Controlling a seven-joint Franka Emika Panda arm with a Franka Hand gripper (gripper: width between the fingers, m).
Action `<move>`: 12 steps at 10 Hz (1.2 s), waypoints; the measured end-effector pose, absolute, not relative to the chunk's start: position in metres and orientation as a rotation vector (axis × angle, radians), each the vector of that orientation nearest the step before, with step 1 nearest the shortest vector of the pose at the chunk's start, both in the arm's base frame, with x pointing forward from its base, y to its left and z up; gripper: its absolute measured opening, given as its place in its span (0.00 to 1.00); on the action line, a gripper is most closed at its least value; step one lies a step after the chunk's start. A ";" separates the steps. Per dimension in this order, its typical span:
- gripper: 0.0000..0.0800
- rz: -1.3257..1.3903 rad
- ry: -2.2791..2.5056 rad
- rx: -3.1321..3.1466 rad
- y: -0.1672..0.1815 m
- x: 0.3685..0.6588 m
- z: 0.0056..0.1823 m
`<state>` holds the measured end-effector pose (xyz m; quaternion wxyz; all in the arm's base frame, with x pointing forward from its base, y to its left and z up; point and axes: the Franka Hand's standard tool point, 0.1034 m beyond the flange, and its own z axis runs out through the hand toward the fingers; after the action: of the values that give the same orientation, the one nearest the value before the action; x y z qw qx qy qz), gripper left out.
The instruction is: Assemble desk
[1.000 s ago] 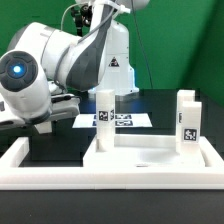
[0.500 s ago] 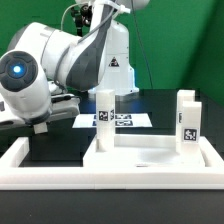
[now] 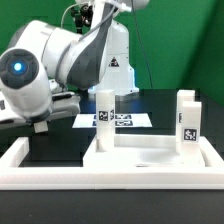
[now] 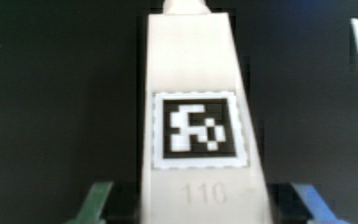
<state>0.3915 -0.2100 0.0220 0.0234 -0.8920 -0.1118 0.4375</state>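
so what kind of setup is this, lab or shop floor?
Looks like a lab robot test cell, not a shop floor: a black table fenced by a low white barrier wall, a marker board of printed tags, and tagged white desk parts like the leg on the tabletop panel.

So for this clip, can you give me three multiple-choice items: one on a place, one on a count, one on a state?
1. In the exterior view, the marker board lies
A. on the tabletop panel
B. behind the tabletop panel
C. under the arm's base

2. Legs standing upright on the tabletop panel:
A. none
B. three
C. four

3. In the wrist view, the tool is
A. shut on nothing
B. closed on a leg
C. out of view

Key:
1 B: the marker board shows past the tabletop panel.
2 B: one leg stands at the left and two at the right.
3 B: the tool is closed on a tagged leg, with dark finger pads against both sides.
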 end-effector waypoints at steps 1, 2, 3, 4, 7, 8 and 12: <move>0.36 1.331 -0.347 -2.749 -0.200 0.403 0.051; 0.36 1.290 -0.347 -2.766 -0.191 0.416 0.078; 0.36 1.223 -0.356 -2.804 -0.177 0.426 0.101; 0.36 1.196 -0.356 -2.806 -0.173 0.428 0.120; 0.36 0.983 -0.371 -2.891 -0.179 0.439 0.111; 0.36 0.917 -0.358 -2.909 -0.177 0.442 0.114; 0.36 0.472 -0.193 -2.996 -0.151 0.545 0.203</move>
<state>0.5450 -0.1512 0.2030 0.0513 -0.9845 -0.0635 0.1552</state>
